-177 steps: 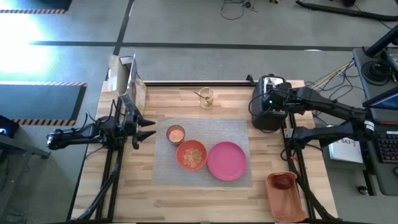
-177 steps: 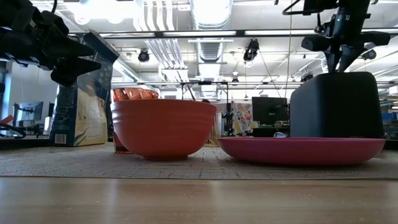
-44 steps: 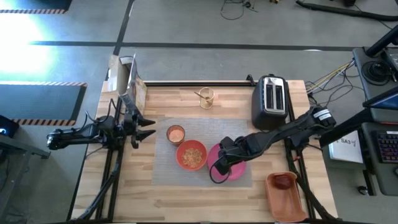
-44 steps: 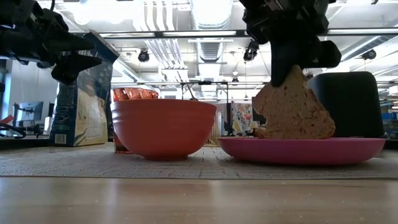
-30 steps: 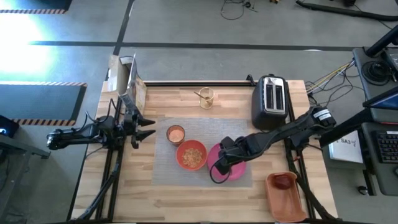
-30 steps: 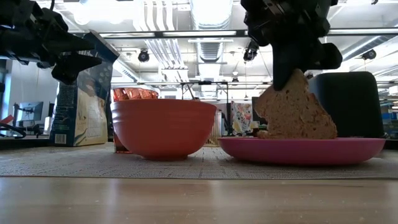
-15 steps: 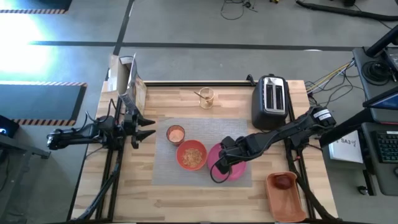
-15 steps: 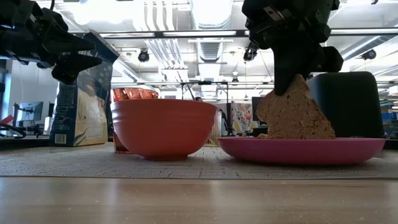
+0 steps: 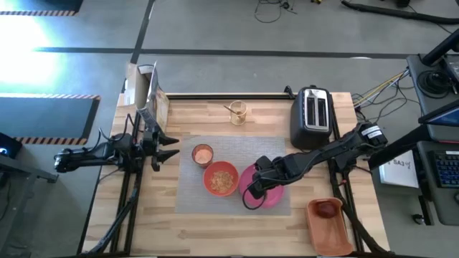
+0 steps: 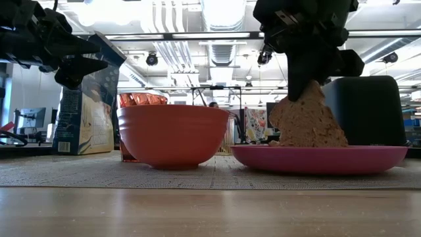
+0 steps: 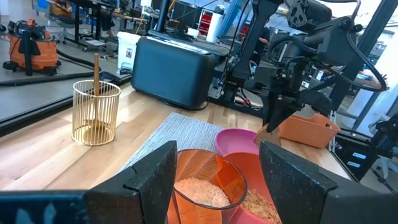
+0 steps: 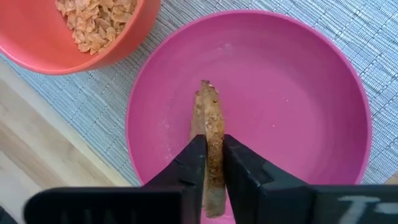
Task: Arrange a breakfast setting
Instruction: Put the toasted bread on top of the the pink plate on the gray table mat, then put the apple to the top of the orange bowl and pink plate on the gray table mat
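Observation:
A grey placemat [image 9: 215, 201] carries an orange cup [image 9: 203, 154], an orange bowl [image 9: 220, 178] of cereal and a pink plate [image 9: 275, 188]. My right gripper [image 9: 252, 192] is over the plate's left part, shut on a brown toast slice [image 10: 306, 125]. A red apple [image 9: 326, 209] lies in an orange tray. A thin gold handle [image 11: 96, 68] stands in a gold wire holder [image 9: 237, 112]. My left gripper [image 9: 171, 148] hovers open and empty left of the cup. My right gripper pinches the toast's upper corner [image 10: 310, 89] between its two fingers, one on each flat face [image 12: 212, 146]. The fingers come from above, pointing down. The slice stands on edge, with its lower edge [image 10: 309, 143] on the pink plate [image 12: 298, 93].
A black-and-silver toaster [image 9: 314, 115] stands at the far right. The orange tray [image 9: 331, 233] is at the near right corner. A cereal box [image 9: 147, 93] stands at the far left corner. Bare wood shows along the near edge.
My right gripper has brought the toast over from the toaster. The slice's lower edge now rests on the pink plate.

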